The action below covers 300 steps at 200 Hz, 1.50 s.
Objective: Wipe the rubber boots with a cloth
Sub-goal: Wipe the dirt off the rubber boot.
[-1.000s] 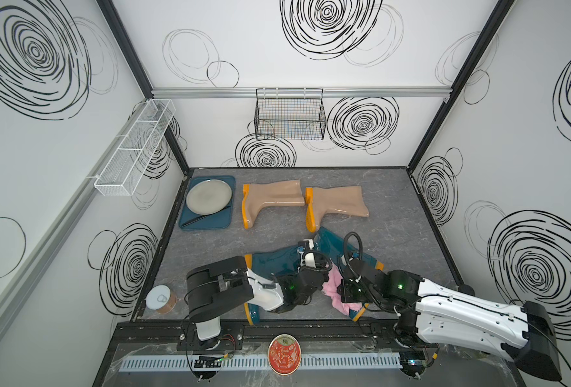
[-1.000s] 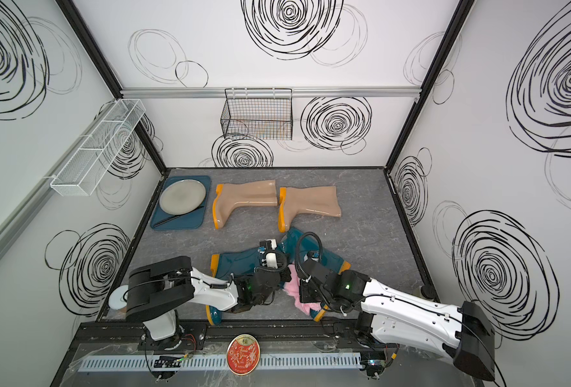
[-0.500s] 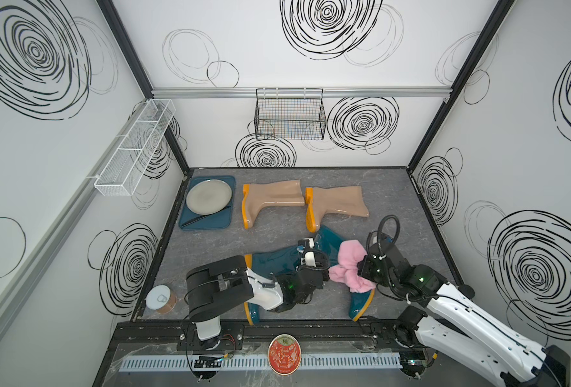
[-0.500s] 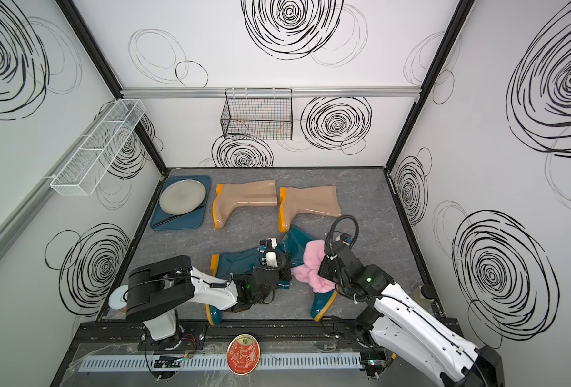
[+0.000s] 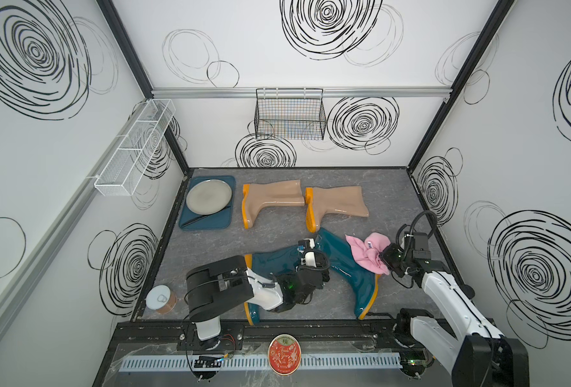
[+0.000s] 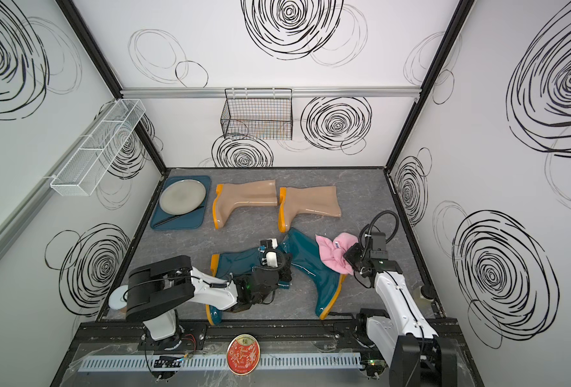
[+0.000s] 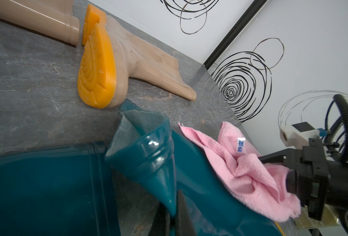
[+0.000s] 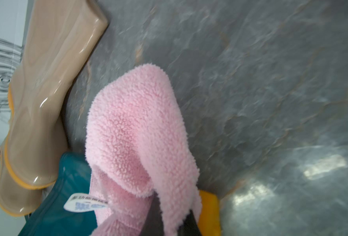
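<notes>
Starting at the left, a lidded can (image 5: 160, 298) sits by the desk's (image 5: 388, 187) near edge, and a plate (image 5: 208, 197) rests on a blue tray (image 5: 207, 223) farther back. A beige boot (image 5: 270, 197) and a second beige boot (image 5: 339, 201) lie on their sides, shaft top just beside sole. A teal boot (image 5: 270, 261) lies under the left arm. The left pincer (image 7: 174, 214) is pinching the shaft rim of the second teal boot (image 5: 344, 268). The pink cloth (image 5: 368, 256) bunches against that boot's shaft, clamped in the right pincer (image 8: 172, 222).
</notes>
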Available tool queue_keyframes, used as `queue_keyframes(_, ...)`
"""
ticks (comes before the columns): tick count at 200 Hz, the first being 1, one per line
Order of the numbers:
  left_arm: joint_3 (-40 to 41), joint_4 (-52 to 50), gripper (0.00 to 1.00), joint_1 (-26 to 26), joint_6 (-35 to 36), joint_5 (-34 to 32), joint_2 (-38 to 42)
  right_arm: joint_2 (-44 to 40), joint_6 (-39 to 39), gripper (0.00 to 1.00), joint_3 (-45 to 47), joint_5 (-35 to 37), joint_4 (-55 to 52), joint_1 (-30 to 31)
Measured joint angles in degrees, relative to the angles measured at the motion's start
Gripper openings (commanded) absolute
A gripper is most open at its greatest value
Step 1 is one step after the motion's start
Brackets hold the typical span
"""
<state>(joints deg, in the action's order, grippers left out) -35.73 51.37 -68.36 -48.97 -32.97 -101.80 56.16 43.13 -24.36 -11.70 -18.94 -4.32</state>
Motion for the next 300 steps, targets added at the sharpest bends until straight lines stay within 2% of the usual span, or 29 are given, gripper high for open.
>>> queue_keyframes(28, 0.2, -0.1, 0.0, 0.0, 0.0, 0.3, 0.0, 6.3, -0.8, 0.0, 0.6, -0.7, 3.6, -5.4)
queue_keyframes(62, 0.3, -0.2, 0.0, 0.0, 0.0, 0.5, 0.0, 13.7, -3.7, 0.0, -3.2, -2.9, 3.1, -4.9)
queue_keyframes(77, 0.3, -0.3, 0.0, 0.0, 0.1, 0.5, 0.0, 11.5, -4.4, 0.0, -4.1, -3.2, 2.7, -1.8)
queue_keyframes(110, 0.3, -0.4, 0.0, 0.0, 0.5, 0.6, 0.0, -2.2, -4.3, 0.0, -4.1, -3.6, 4.3, 10.4)
queue_keyframes(129, 0.1, -0.8, 0.0, 0.0, 1.1, 0.6, 0.0, -3.4, -4.0, 0.0, -4.1, -3.6, 7.0, 15.4)
queue_keyframes(151, -0.7, -1.7, 0.0, 0.0, 1.8, 0.6, 0.0, 4.1, -4.0, 0.0, -4.5, -5.3, 10.8, 16.5)
queue_keyframes(167, -1.3, -2.1, 0.0, 0.0, 2.3, 0.5, 0.0, 13.9, -4.0, 0.0, -6.8, -6.9, 12.0, 16.9)
queue_keyframes(200, -1.6, -3.4, 0.0, -0.1, 3.3, 0.0, 0.0, 31.1, -4.6, 0.0, -20.3, -8.8, 12.3, 21.6)
queue_keyframes(219, -2.0, -4.0, 0.0, -0.2, 4.0, -0.3, 0.0, 35.6, -4.9, 0.0, -27.4, -8.0, 14.1, 26.6)
queue_keyframes(242, -2.8, -4.7, 0.0, -0.3, 4.8, -0.7, 0.0, 36.7, -4.8, 0.0, -31.2, -6.7, 16.2, 30.8)
queue_keyframes(268, -3.0, -5.0, 0.0, -0.3, 5.2, -1.0, 0.0, 36.2, -4.0, 0.0, -28.7, -5.4, 18.2, 29.9)
queue_keyframes(300, -3.0, -5.0, 0.0, -0.4, 5.2, -1.2, 0.0, 27.6, -2.4, 0.0, -15.6, -3.2, 16.8, 22.4)
